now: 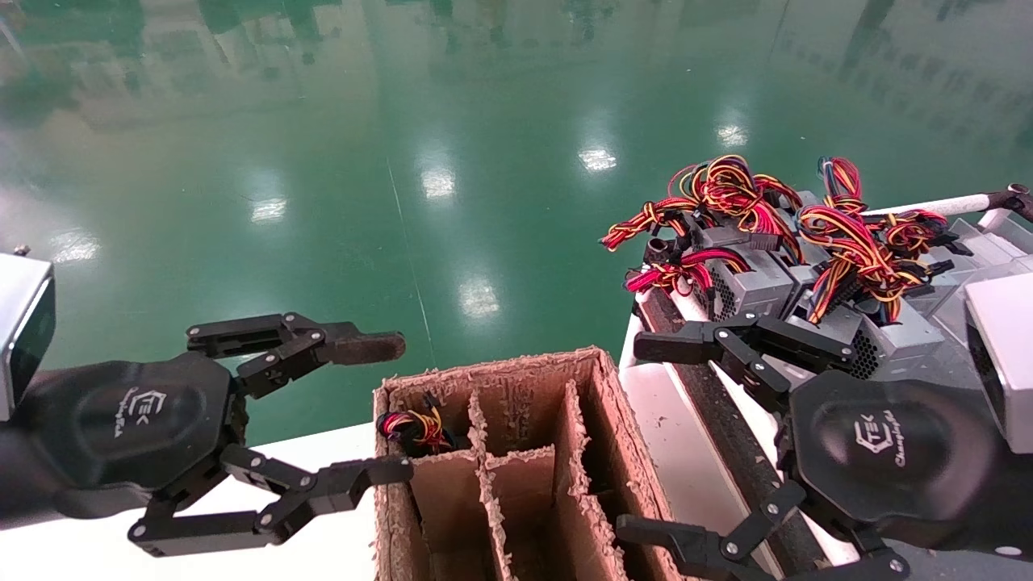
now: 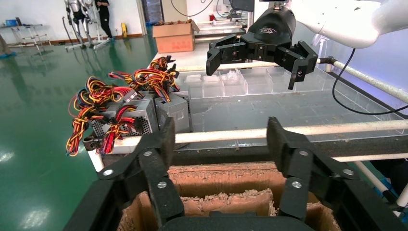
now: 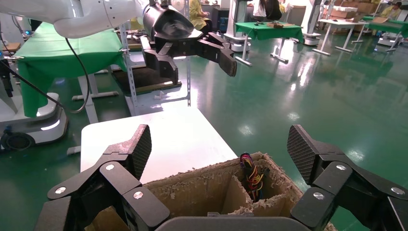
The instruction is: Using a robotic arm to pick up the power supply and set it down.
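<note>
- Head view: left gripper spread, empty, at the cardboard box's left rim; right gripper spread at its right rim.
- Left wrist view: power supply among others at the worktop edge.
- Right wrist view: wires fill one corner compartment.

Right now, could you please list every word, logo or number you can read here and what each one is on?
"TEK": white logo on the left end effector body; script beneath is too small to read.
"TEK": same logo on the right end effector body; script beside it unreadable.
Cardboard box and power supplies: no readable text.
</note>
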{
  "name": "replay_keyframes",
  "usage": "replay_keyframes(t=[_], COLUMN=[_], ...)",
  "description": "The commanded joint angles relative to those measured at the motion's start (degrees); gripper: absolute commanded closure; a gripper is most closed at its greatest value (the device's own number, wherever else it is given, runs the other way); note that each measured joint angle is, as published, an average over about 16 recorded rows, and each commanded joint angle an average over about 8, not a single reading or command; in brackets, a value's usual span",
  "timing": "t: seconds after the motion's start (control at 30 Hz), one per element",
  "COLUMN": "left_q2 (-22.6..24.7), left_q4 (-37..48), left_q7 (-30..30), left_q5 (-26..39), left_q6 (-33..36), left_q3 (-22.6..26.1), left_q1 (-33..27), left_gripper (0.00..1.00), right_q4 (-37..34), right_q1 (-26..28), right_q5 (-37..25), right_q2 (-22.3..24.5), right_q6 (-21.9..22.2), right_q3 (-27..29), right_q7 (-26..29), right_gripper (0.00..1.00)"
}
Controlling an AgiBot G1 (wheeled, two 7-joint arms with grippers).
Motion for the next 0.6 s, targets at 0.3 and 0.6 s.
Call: replay_keyframes(t=[0.3, 0.6], left_q2=[0.0, 0.0], left_q4=[0.0, 0.0], left_q7=[0.0, 0.0], left_q5=[0.0, 0.0], left_q6=[0.0, 0.0], left_q3=[0.0, 0.0], left_q1=[0.0, 0.0], left_gripper=[1.0, 1.0], right_q4=[0.0, 0.0], right_q1=[0.0, 0.0], right_q5=[0.0, 0.0], right_q2=[0.0, 0.0], right_q6=[0.0, 0.0], right_q3=[0.0, 0.0], right_q7=[0.0, 0.0], right_gripper=[0.0, 0.0])
